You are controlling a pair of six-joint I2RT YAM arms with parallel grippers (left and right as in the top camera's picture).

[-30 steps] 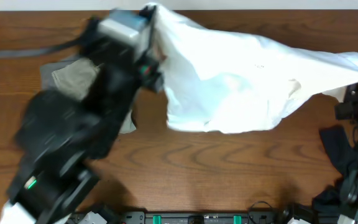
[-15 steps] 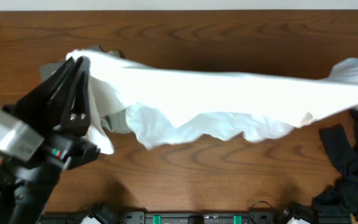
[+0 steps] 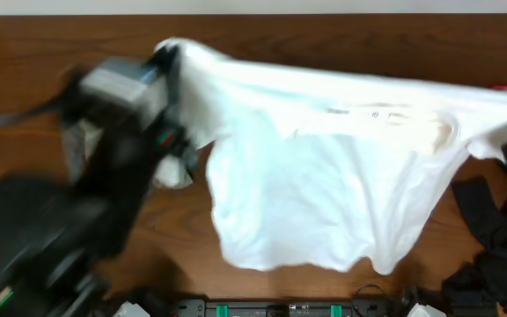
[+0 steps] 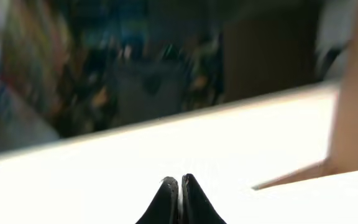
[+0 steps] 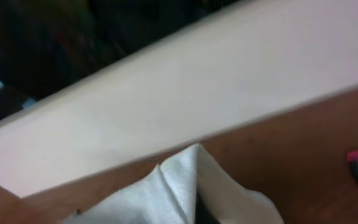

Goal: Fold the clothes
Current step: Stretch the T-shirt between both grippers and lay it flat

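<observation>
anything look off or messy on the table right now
Nothing spilled or damaged. The white T-shirt hangs spread out but askew, its top edge sloping down toward the right. Black garments lie in a crumpled heap at the right edge of the table.

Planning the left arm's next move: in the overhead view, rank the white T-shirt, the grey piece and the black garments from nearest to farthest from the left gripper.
1. The white T-shirt: its far-left corner is pinched in the left gripper.
2. The grey piece: left side, peeking out beside the arm.
3. The black garments: far right, by the table's near edge.
</observation>
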